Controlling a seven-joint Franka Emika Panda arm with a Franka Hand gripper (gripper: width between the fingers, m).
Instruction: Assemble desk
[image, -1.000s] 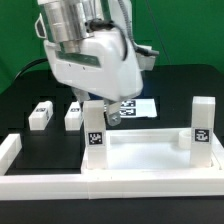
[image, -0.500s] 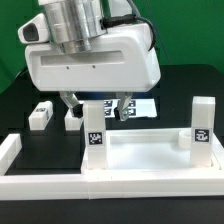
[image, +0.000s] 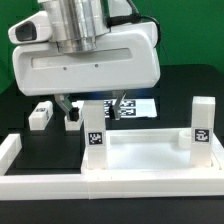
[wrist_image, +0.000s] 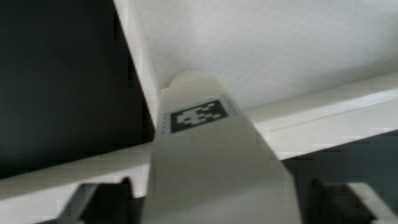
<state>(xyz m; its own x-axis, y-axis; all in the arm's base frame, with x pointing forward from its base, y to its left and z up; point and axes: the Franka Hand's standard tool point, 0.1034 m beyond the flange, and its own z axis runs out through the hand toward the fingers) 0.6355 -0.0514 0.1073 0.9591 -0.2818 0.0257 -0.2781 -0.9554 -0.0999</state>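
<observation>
White plastic rimmed tray tabletop (image: 150, 172) holds a square white tagged leg (image: 201, 125) upright; hand (image: 93, 107) straddles a second leg (image: 95, 138), grip indiscernible

Jaws flank upright leg (image: 95, 138) at tabletop (image: 140, 162) corner.

The black table (image: 18, 105) bears the tabletop (image: 150, 152), two loose legs (image: 40, 116), and the marker board (image: 143, 105).

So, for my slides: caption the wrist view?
Hand straddling an upright tagged leg at the white tabletop corner, fingers either side.
</observation>
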